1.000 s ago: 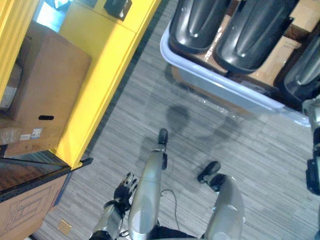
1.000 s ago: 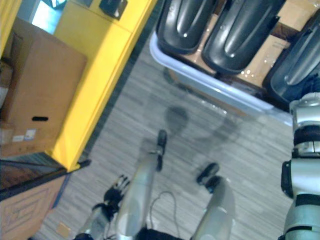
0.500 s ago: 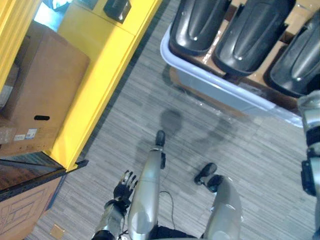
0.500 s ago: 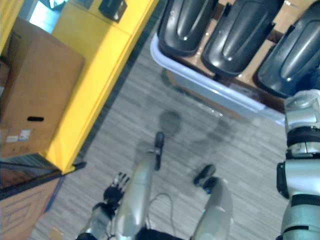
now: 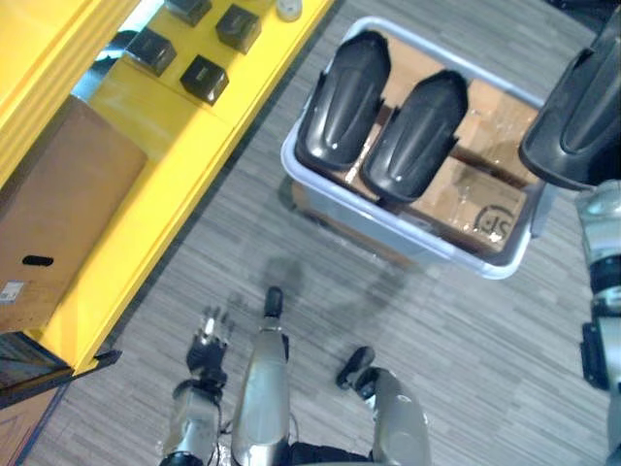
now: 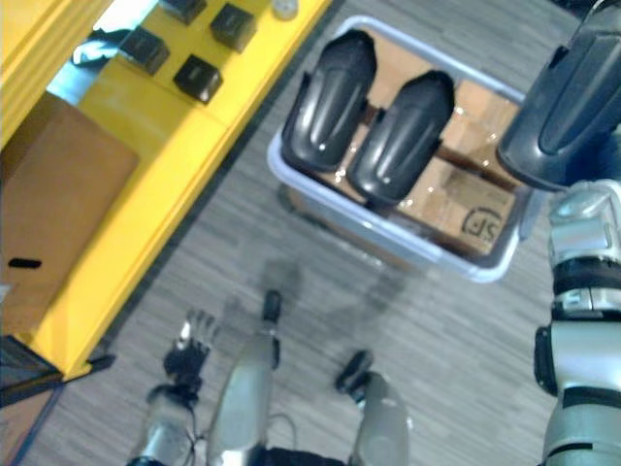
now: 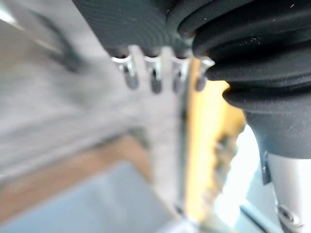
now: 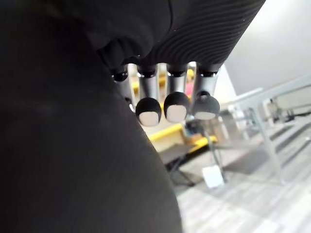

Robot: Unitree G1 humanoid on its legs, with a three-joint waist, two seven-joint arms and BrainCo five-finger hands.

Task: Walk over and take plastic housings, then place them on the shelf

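Holds one dark plastic housing (image 6: 568, 97) raised in the right hand (image 8: 167, 104), at the right side of the head views, over the far right corner of the bin (image 5: 408, 233). Grips it with curled fingers, dark tips bent back toward the palm alongside the smooth dark flank (plain in the right wrist view; from the head, tucked away under the housing itself, at the top end of the silver arm). Carries nothing in the left hand (image 5: 209, 335): hangs it low at the lower left above the grey striped floor (image 5: 466, 359), fingers straight and a little spread.

Faces a pale bin on that floor, with two more housings (image 5: 342, 102) inside. Finds them side by side, long and rounded, glossy backs up, resting on the cardboard boxes (image 5: 485, 209) packed into the bin, flanks close together; hard to say whether touching.

Has the yellow shelf (image 5: 184, 146) running along the left, well apart from the held housing, with the bin between the two. On the shelf's lower surface, several small black boxes (image 5: 204, 76), each apart from the next. On that same surface, toward the left edge, a brown cardboard box (image 5: 58, 223) with a slot handle in its side.
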